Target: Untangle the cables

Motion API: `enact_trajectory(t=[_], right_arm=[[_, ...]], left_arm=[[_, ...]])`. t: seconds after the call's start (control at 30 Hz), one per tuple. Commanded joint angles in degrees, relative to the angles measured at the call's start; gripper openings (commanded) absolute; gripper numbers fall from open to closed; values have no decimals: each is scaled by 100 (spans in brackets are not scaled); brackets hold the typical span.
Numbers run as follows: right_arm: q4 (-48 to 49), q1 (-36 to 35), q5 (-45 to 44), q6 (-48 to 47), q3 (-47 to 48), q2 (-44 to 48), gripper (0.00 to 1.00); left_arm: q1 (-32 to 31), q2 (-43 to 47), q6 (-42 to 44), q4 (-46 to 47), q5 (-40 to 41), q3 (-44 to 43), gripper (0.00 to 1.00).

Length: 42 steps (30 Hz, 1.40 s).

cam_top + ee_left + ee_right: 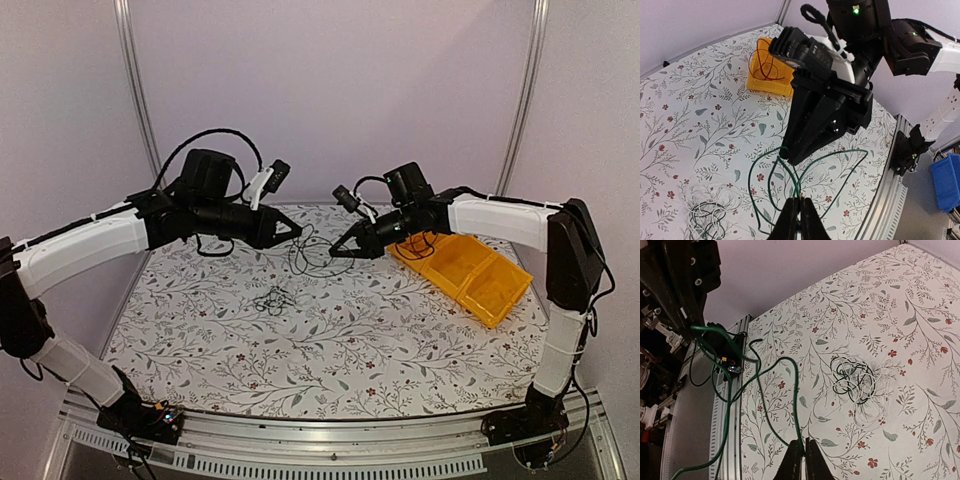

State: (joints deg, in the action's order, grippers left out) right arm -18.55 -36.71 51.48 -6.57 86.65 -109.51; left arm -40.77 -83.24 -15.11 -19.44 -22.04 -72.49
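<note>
A thin green cable [306, 252] hangs in loops between my two grippers above the far middle of the table. My left gripper [297, 231] is shut on it [799, 192]. My right gripper [335, 251] is shut on its other part [796, 405]. A small clump of black and whitish cables [273, 299] lies on the table below and nearer; it also shows in the right wrist view [855, 380] and in the left wrist view [707, 217]. A dark red cable [765, 62] lies coiled in the yellow bin [500, 285].
The yellow three-compartment bin stands at the right of the table, under my right arm. The table's metal front rail [330, 440] runs along the near edge. A blue bin [946, 180] stands off the table.
</note>
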Motion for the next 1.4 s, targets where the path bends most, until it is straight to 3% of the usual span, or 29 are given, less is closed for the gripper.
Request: enact_trajectory(t=[0.0,0.23,0.43,0.6,0.73,0.97,1.37], right_arm=[[144,10,36,105,141,57,0],[-337,143,-987,-773,246,566,0],[-875,573,-1102,-1513,606,1012,0],[-1445,574,-1077,-2101,998,1222,0],[-1582,573,-1048,-2071,1141,1315,0],[-1609,568,-1123,-2021,1202,1423,0],[-1820,530,-1066,-1940,1220,1649,0]], left_arm=[[-84,235,-86,290,103,350,0],[-60,603,-279,348,585,1213,4],[-3,958,-502,622,840,2102,4],[3,827,-821,1134,1151,2227,31],[-30,461,-947,1602,639,2002,47],[-486,146,-719,2558,818,1914,65],[-700,-1130,770,2821,1218,1018,62]])
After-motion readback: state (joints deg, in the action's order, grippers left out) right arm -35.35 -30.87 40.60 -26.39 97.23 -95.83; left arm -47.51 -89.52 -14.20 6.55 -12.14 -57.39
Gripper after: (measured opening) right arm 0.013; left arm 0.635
